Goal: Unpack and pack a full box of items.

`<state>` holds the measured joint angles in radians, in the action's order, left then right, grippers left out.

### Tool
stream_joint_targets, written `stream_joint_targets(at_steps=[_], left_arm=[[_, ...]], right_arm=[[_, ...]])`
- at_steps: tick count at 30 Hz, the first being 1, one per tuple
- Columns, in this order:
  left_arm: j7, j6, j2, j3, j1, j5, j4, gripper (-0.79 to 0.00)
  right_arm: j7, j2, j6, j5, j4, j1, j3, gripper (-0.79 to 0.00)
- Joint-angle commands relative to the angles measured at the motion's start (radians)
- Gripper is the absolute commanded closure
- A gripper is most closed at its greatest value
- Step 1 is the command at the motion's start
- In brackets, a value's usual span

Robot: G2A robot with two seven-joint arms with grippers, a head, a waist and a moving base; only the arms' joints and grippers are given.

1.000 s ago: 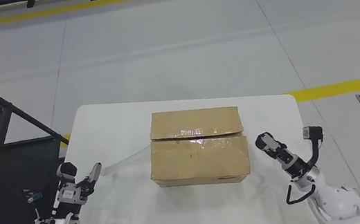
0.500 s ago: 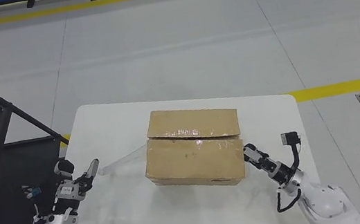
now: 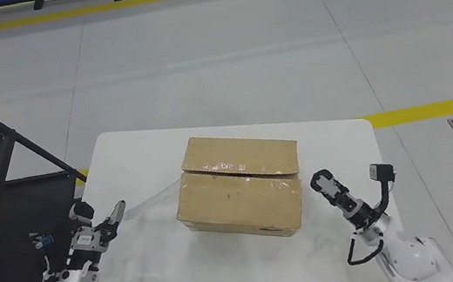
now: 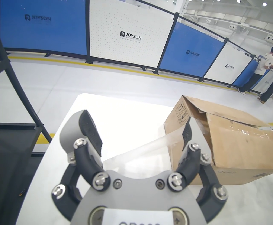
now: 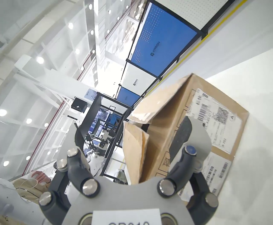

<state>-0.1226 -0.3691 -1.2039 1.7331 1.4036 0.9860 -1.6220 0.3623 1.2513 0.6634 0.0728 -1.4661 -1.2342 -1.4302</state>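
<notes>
Ahead of the left gripper, between its spread fingers and the box, a strip of clear tape runs from the box's near top corner back toward the palm. This gripper is released, jaws wide. The strip passes between them ungrasped, and whether it clings to a pad cannot be told. Judgement: the strip is the seal off the top seam, drawn out this way so the flaps can come free.

The box stands on the white counter between the two grippers, nearer the right one. Its top flaps lie closed but not flat, and a dark gap shows at the end facing the right gripper.

That gripper sits just beside the box end bearing the shipping labels, apart from it, jaws spread and holding nothing. Judgement: it is stationed there to steady the box or catch a flap edge. Unpacking is not yet begun and the contents are hidden. Risk: the loose tape re-sticking to counter or fingers.
</notes>
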Motion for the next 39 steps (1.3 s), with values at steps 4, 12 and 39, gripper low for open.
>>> stream_joint_targets(at_steps=[4, 12, 39], left_arm=[[-0.001, -0.002, 0.000, -0.010, 0.000, 0.001, -0.006, -0.785], [0.002, -0.006, 0.000, -0.028, 0.007, 0.009, -0.016, -0.785], [0.033, -0.035, 0.005, -0.055, 0.003, 0.004, -0.060, -0.785]], right_arm=[[0.044, -0.003, -0.024, -0.013, -0.014, 0.016, 0.012, -0.785], [0.144, -0.006, -0.002, -0.109, 0.026, 0.068, 0.038, -0.785], [0.498, -0.098, 0.297, -0.400, -0.073, 0.011, 0.074, -0.785]])
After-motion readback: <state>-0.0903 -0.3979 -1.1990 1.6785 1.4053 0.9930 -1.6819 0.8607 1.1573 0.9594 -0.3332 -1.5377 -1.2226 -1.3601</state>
